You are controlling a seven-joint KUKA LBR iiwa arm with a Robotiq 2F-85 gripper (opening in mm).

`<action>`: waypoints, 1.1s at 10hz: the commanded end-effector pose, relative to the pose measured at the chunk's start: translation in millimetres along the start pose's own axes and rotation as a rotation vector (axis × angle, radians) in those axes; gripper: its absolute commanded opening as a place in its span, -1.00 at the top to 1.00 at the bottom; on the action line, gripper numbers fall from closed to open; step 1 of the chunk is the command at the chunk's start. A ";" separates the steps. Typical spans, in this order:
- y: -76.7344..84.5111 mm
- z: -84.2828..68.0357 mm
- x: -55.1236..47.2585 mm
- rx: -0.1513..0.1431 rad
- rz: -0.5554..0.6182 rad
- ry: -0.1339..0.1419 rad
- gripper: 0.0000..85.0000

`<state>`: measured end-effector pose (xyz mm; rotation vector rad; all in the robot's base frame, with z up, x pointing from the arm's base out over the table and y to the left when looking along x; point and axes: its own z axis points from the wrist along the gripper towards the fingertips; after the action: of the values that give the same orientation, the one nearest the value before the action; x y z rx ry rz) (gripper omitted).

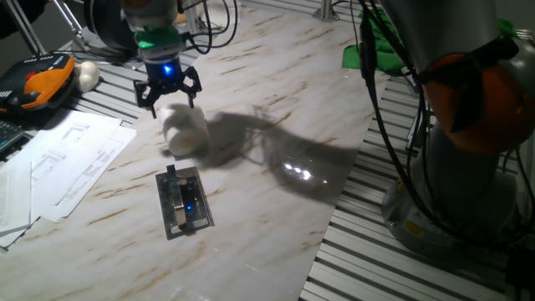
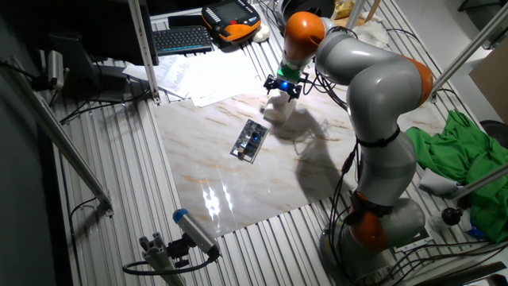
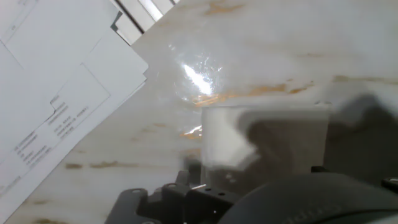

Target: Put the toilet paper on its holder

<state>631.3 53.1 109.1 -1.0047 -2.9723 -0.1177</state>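
The toilet paper (image 1: pixel 185 130) lies on its side on the desk (image 1: pixel 276 167). It is a white roll, and it sits just beyond the holder (image 1: pixel 185 201), a little way off and not touching it. The holder is a flat shiny metal plate with a dark bar down its middle, and a small blue light glows on it.

The gripper (image 1: pixel 168 97) hangs right above the toilet paper. Its black fingers (image 1: pixel 150 94) are spread apart, one on each side of the top of the roll. The gripper looks open and does not seem to hold anything, but the hand view is blurry, so it is hard to be sure if the fingers touch the roll.

In the hand view the toilet paper (image 3: pixel 264 140) fills the middle, and white paper sheets (image 3: pixel 50 93) lie to the left of it.

In the other fixed view the toilet paper (image 2: pixel 277 110) sits under the gripper (image 2: pixel 283 86), with the holder (image 2: pixel 249 141) near it. A small white egg-shaped ball (image 1: pixel 87 75) rests far from the holder, beside an orange and black handset (image 1: pixel 38 84).
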 end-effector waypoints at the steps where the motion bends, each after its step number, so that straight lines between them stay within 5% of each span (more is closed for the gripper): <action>1: 0.3 3.2 -2.2 -0.004 0.000 -0.004 -1.00; 10: -4.5 25.1 -10.2 -0.024 -0.005 -0.041 -1.00; 11: -4.1 26.0 -9.3 -0.029 -0.009 -0.045 -0.60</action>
<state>636.6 46.4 82.5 -1.0107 -3.0259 -0.1390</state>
